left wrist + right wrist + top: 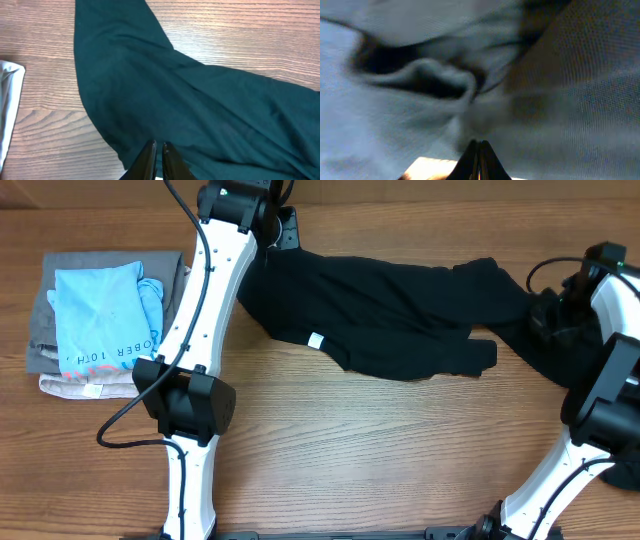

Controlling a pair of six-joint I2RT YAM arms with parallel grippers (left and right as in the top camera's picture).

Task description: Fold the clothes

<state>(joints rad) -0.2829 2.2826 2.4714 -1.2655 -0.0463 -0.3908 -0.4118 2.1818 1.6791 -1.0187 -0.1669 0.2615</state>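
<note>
Left gripper [159, 149] hovers barely open over one end and right gripper [479, 147] pinches tight on the other end of the plain black soft garment [400, 330]. Purpose, probably: stretching it flat.

even bright light, soft shadows, right wrist view blurred, clothes [395, 130] washed pale

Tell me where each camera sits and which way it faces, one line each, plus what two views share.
Overhead: fixed above the table, looking straight down at the black garment and a folded stack; left arm and right arm show.
Left wrist: on the left arm, looking along the barely open left gripper onto the black garment.
Right wrist: on the right arm, close against blurred fabric; the shut right gripper shows.
Shared by overhead and left wrist: the black garment on the table.
</note>
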